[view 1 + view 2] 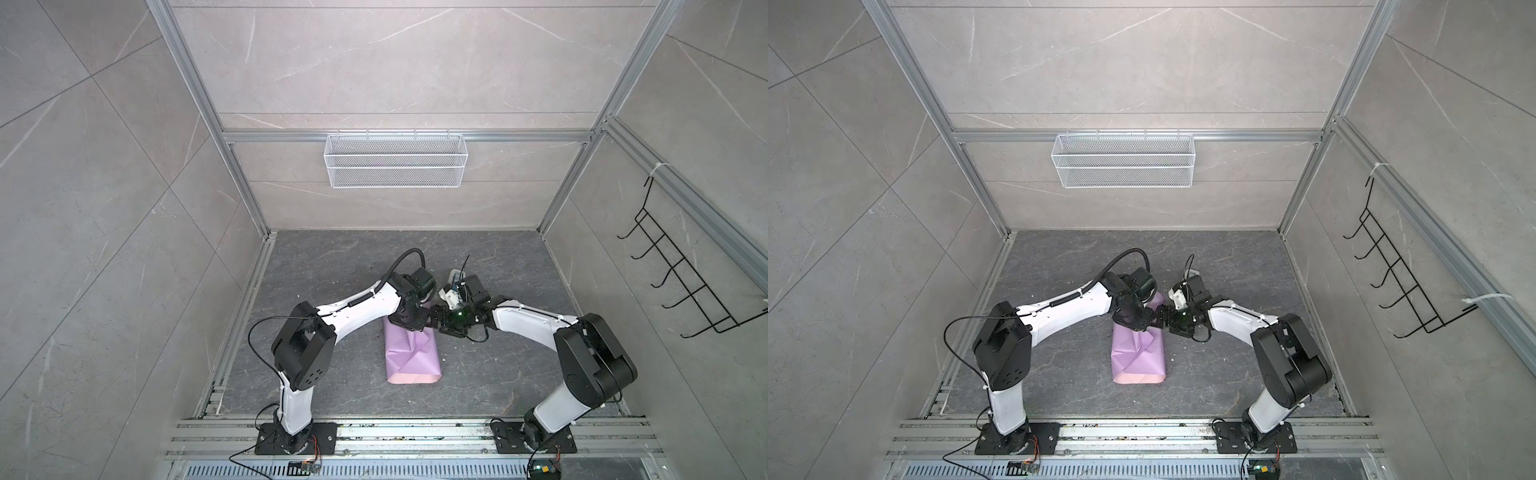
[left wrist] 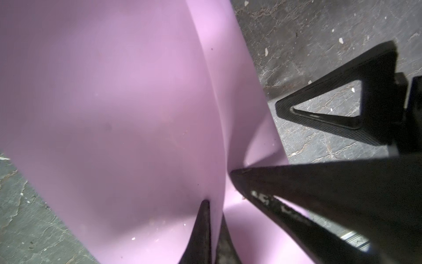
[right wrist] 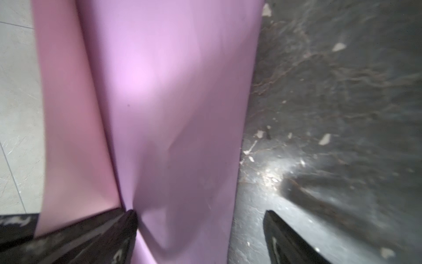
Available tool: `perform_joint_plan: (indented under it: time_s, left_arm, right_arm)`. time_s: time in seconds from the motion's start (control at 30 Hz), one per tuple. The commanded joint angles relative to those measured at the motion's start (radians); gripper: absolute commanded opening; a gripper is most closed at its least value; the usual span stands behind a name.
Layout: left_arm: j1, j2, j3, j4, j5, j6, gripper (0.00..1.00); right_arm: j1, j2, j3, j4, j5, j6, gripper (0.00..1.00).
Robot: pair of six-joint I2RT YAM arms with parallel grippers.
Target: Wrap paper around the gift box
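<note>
**Parcel, mostly wrapped; far end unfinished.**
Paper (image 1: 411,353) lies mid-table (image 1: 498,374), hiding the box, with the near end folded shut. Left claw (image 1: 409,326) is pinched on the overlapping paper's lengthwise edge, right claw (image 1: 436,318) gapes beside it. The far end seemingly remains to close.

Both arms (image 1: 361,305) have white shells, black joint housings (image 1: 303,349), looping black cables (image 1: 409,251) and black triangular fingers (image 2: 374,96).
</note>
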Motion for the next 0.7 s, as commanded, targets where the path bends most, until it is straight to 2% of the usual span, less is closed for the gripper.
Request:
perform_joint_plan:
  time_s: [0.0, 0.43, 0.67]
  left_arm:
    - [0.014, 0.021, -0.042, -0.044, -0.016, -0.014, 0.02]
    - [0.014, 0.018, 0.001, -0.043, -0.002, -0.015, 0.02]
    - [0.011, 0.006, 0.082, -0.028, 0.070, -0.025, 0.03]
  right_arm:
    - [-0.020, -0.036, -0.005, -0.066, 0.033, -0.005, 0.87]
    - [-0.030, 0.016, -0.044, -0.066, 0.064, -0.038, 0.87]
    - [-0.030, 0.029, -0.081, -0.040, 0.066, -0.024, 0.86]
